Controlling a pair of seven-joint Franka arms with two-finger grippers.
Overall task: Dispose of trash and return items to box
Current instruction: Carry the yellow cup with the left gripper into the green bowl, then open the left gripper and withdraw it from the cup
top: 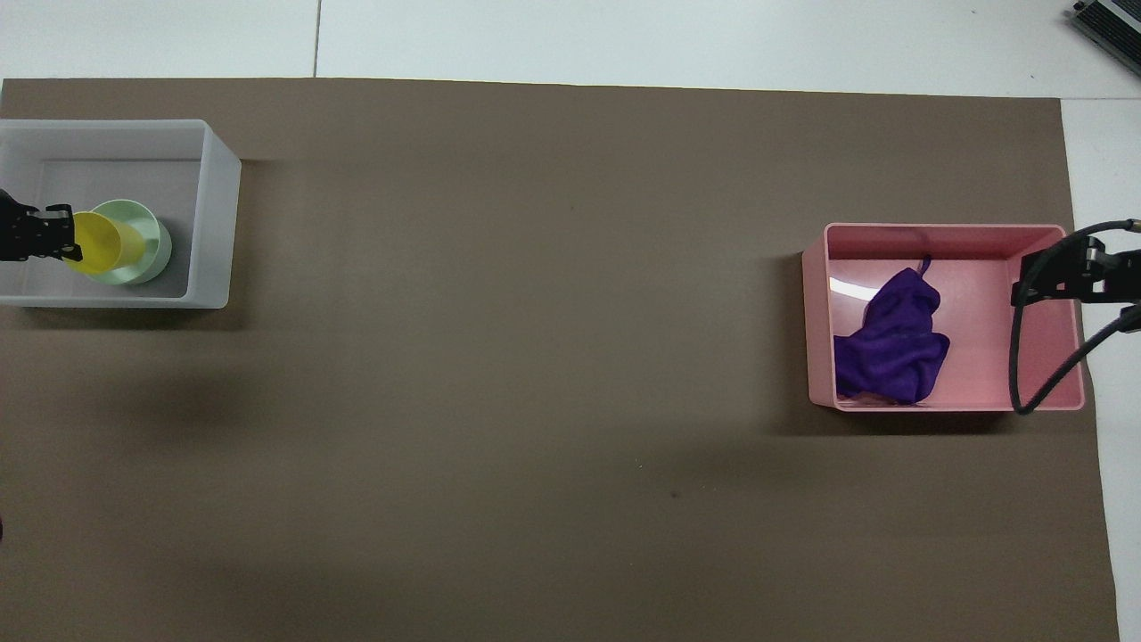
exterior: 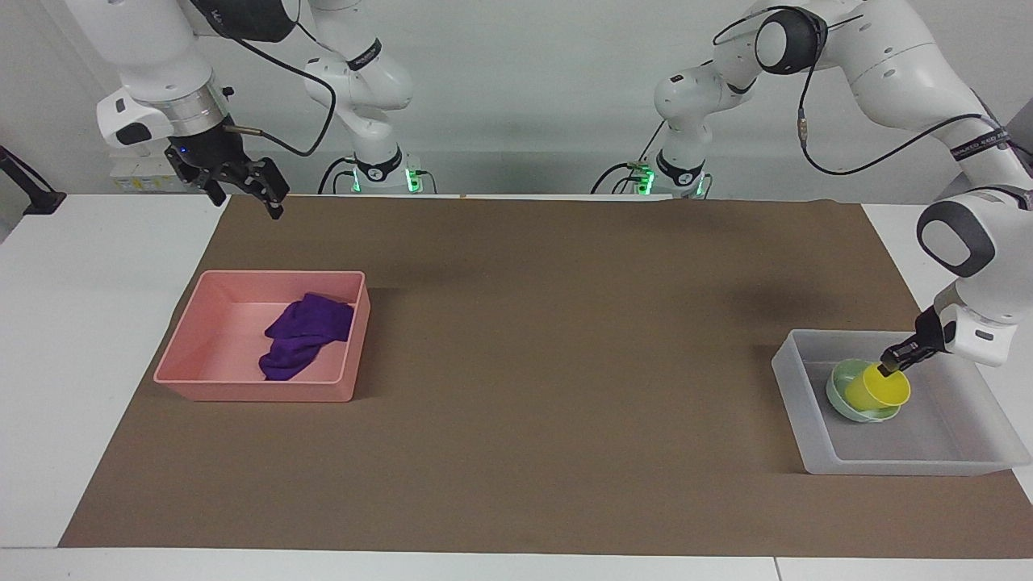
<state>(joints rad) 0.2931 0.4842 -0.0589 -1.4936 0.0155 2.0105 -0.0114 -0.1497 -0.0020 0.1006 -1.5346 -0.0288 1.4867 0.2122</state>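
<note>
Two white robot arms work at a table covered by a brown mat (exterior: 524, 363). At the lower right of the facing view sits the box (exterior: 795, 379), a translucent whitish tray, at the left arm's end of the table. Inside it lies the pale green bowl (exterior: 841, 397), and the yellow cup (exterior: 880, 389) rests tilted in the bowl, its open mouth turned up and toward the camera. The left gripper (exterior: 894, 361) is at the cup's upper rim, and its fingers appear to be letting go of that rim, which seems to be why the cup leans rather than stands. In the overhead view the same group appears at the left edge, the cup (top: 100, 242) overlapping the bowl (top: 143, 245) inside the box (top: 218, 223), with the left gripper (top: 59, 239) beside it. Nesting the cup in the bowl looks like a way to put both items in one spot. At the middle left of the facing view a pink tray (exterior: 186, 355) holds the crumpled purple rag (exterior: 305, 339), so the trash seems already disposed of. The right gripper (exterior: 242, 190) waits in the air at the upper left of that view, over the mat's edge nearest the robots, its fingers spread and holding nothing. Fully releasing the cup appears to be the only step left.
</note>
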